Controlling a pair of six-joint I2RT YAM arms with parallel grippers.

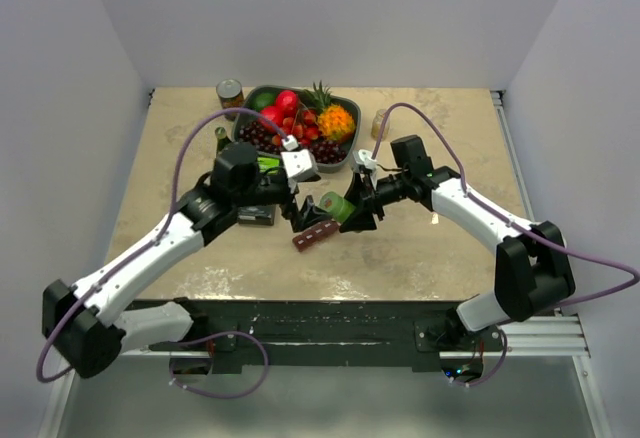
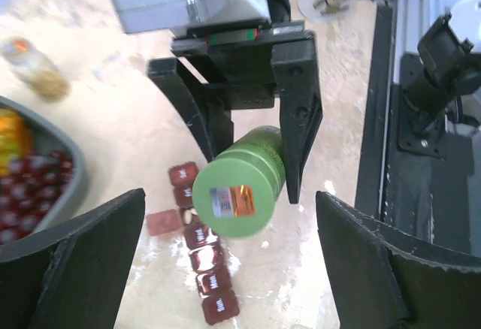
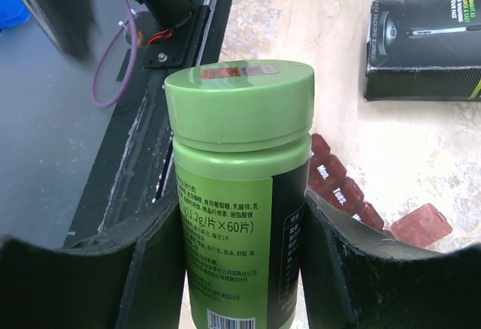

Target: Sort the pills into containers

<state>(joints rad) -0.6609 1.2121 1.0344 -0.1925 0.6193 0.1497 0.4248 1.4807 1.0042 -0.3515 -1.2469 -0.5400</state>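
The right claw (image 2: 254,165) pinches a green pill bottle (image 3: 240,194) by its body above the table (image 1: 430,258), with the capped end turned toward the left claw (image 1: 296,214), which is spread wide and empty, probably so the cap can be twisted off. The containers (image 2: 207,269) — a dark red strip with one lid flipped open — lie just beneath. The black-and-green box (image 3: 425,47) and the fruit tray (image 2: 71,175) sit aside and block nothing.
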